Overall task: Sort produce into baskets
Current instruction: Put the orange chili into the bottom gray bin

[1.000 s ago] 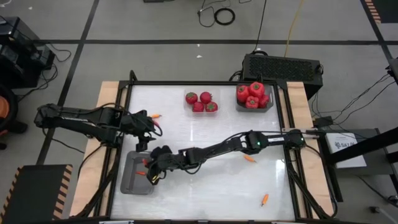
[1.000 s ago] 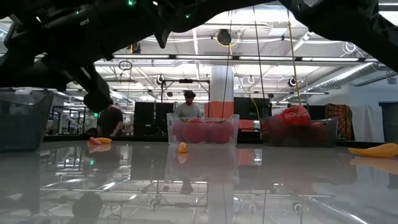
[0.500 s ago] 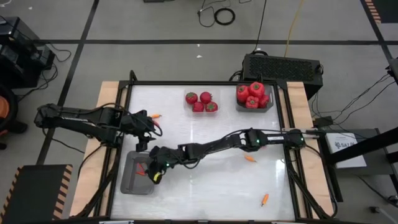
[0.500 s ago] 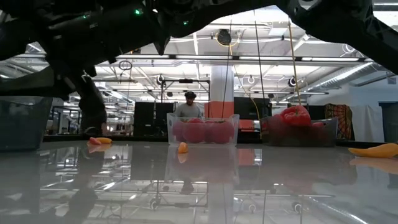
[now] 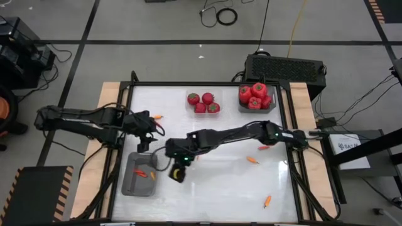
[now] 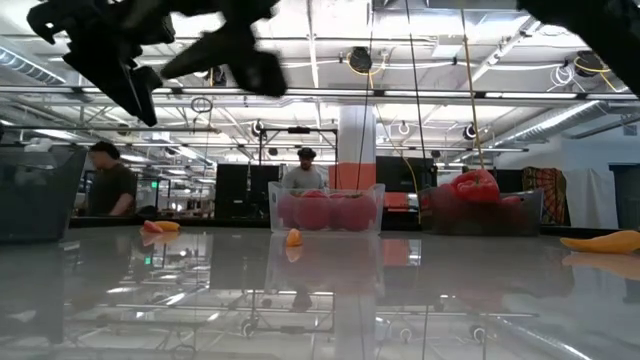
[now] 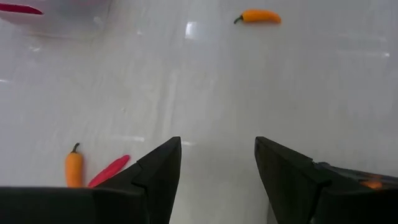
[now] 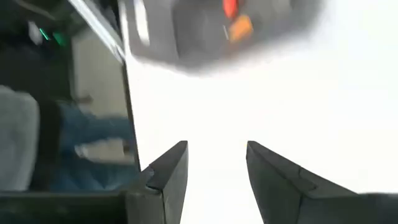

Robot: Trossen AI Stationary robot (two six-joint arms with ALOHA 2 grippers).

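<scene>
Red bell peppers fill the grey basket (image 5: 257,98) at the far right, and tomatoes (image 5: 203,103) stand in a clear tub beside it. The second grey basket (image 5: 139,175) lies near the left front, with two red peppers and an orange one (image 5: 152,176) in it. My right gripper (image 5: 176,174) (image 8: 214,146) hangs open and empty above the table, just right of this basket. My left gripper (image 5: 152,130) (image 7: 217,142) waits open at the left, above bare table. Loose peppers lie at the far left (image 5: 158,117), at the middle right (image 5: 252,159) and near the front (image 5: 267,201).
A big black box (image 5: 286,67) stands behind the table's far right corner. In the left wrist view an orange pepper (image 7: 258,17) lies farther out, and an orange (image 7: 74,171) and a red pepper (image 7: 111,171) lie close by. People stand in the room beyond the table (image 6: 303,170).
My right gripper has risen from over the left basket and drawn back toward the table's right, tipping its fingers up from steeply down. The peppers in that basket now lie uncovered. My left arm has kept still.
</scene>
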